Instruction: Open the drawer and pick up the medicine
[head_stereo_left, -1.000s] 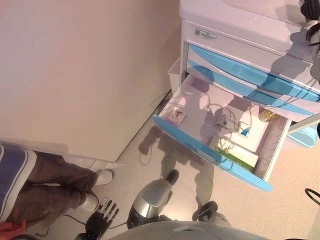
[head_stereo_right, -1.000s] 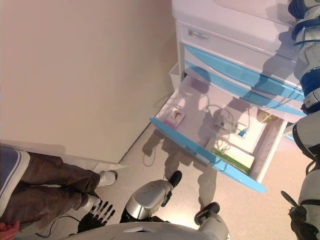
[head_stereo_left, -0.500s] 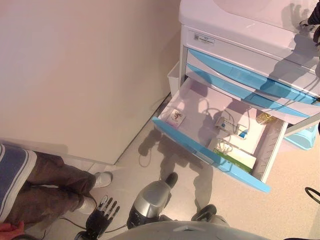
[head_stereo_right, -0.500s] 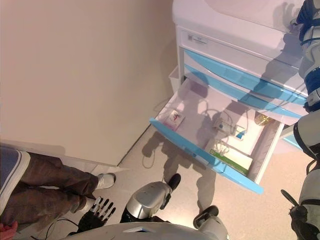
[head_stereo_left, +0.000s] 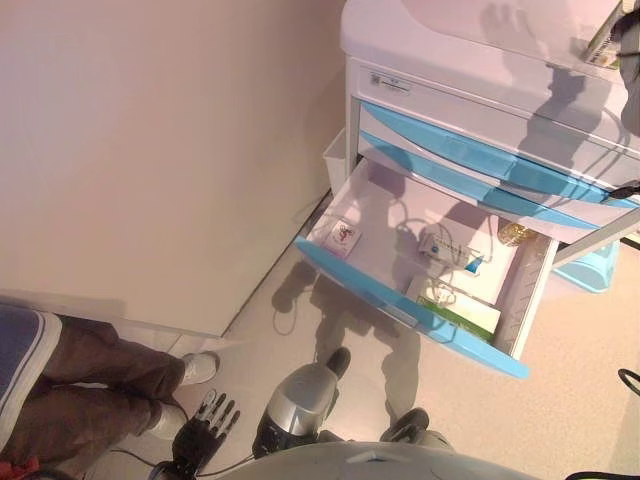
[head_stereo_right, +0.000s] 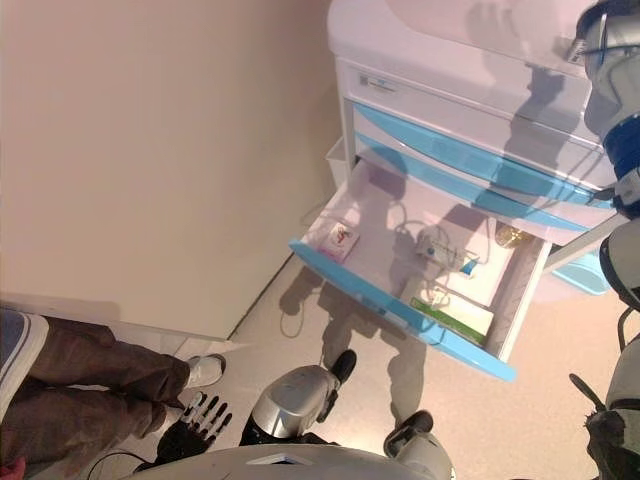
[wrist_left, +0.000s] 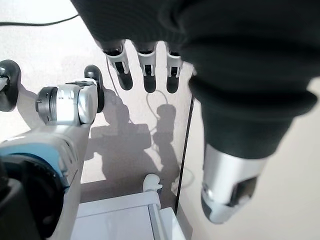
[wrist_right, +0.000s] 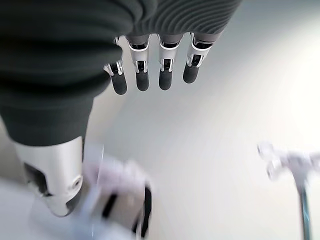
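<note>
Drawer stands open; both my robot hands, left and right, hang spread and empty; next I draw my right hand back from the medicine box on the cart top.

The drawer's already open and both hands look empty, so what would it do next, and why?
Probably draw the right hand back from the cart top. One medicine box stands there, the others lie inside the drawer, and both the right and the left hand hang open, holding nothing.
</note>
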